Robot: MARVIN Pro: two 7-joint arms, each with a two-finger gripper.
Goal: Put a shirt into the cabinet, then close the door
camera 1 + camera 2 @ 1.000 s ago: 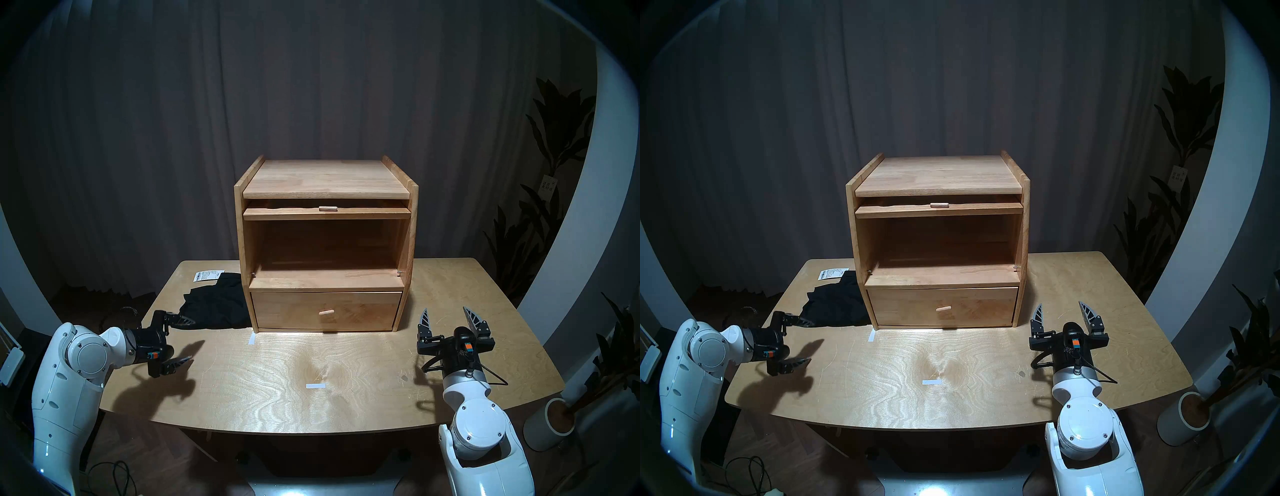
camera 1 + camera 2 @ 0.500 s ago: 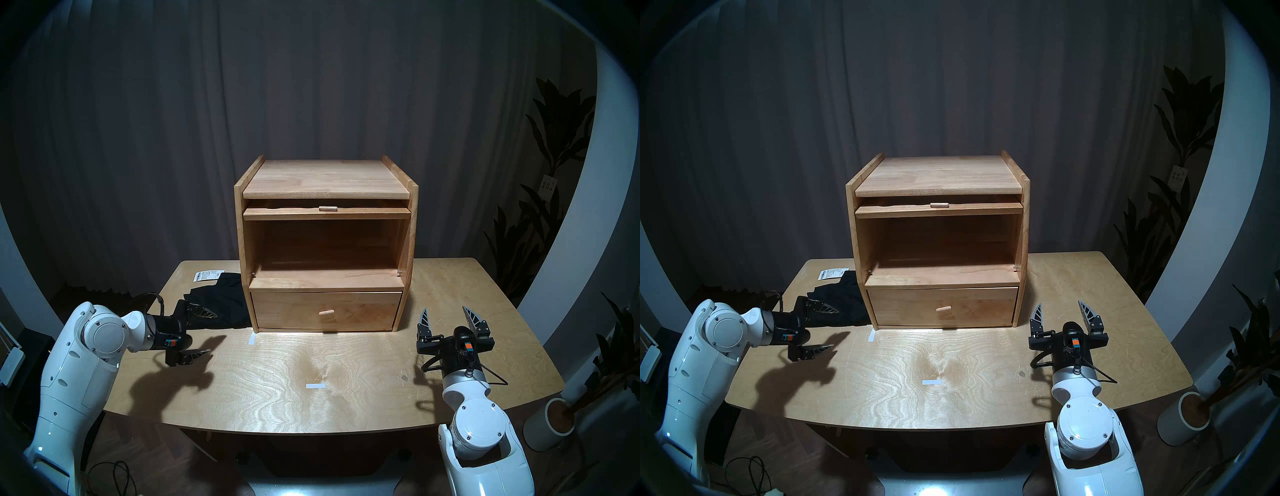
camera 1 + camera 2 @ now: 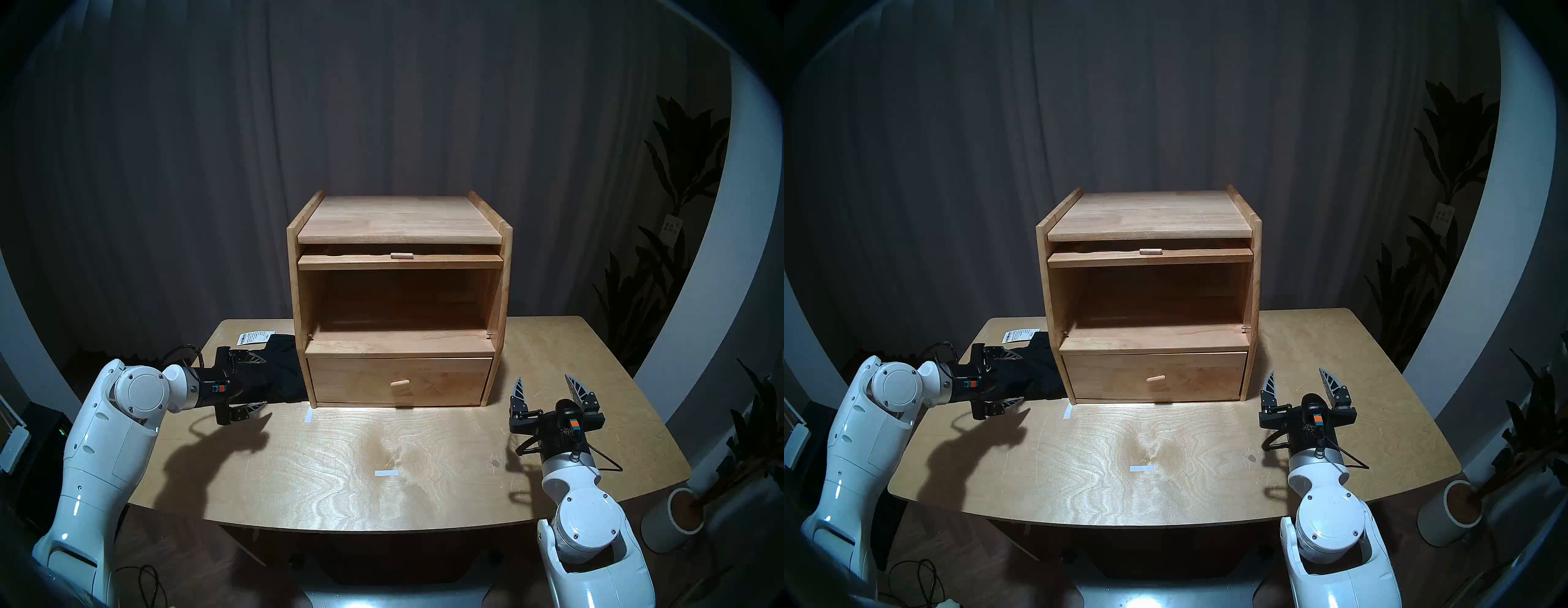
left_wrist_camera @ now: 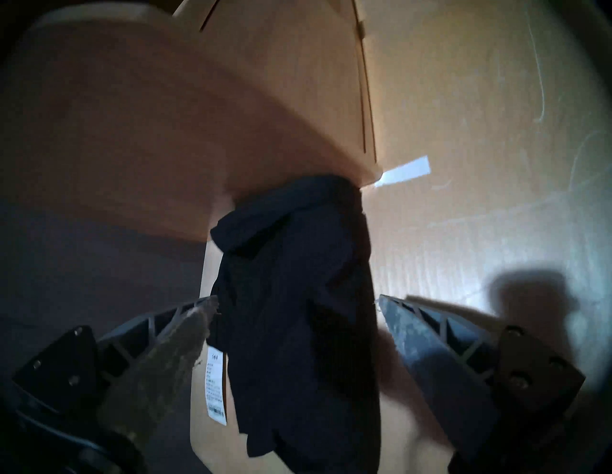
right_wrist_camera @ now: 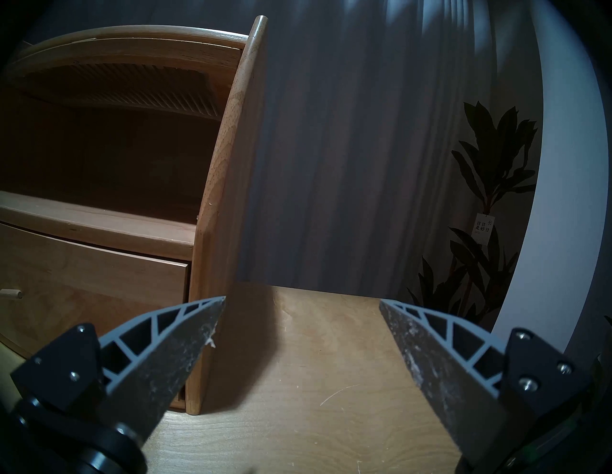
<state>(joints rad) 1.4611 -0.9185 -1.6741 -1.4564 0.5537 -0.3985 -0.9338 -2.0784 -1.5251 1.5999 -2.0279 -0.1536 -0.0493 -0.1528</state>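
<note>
The shirt lay crumpled on the worktop against the cabinet's left side. Your left gripper straddled it, jaws spread, gripping nothing. Next you needed to lower and clench. Right gripper idled, jaws released.

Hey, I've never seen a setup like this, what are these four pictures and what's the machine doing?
It is a two-armed robot at a wooden table. Two pictures come from its head, nearly identical; the other two from a camera on each wrist. On the table stands a wooden cabinet, its door slid up, its compartment showing nothing inside. Beside it lies a black shirt with a white tag. The left end effector is open over the shirt, gripping nothing. The right end effector is open, holding nothing.
</note>
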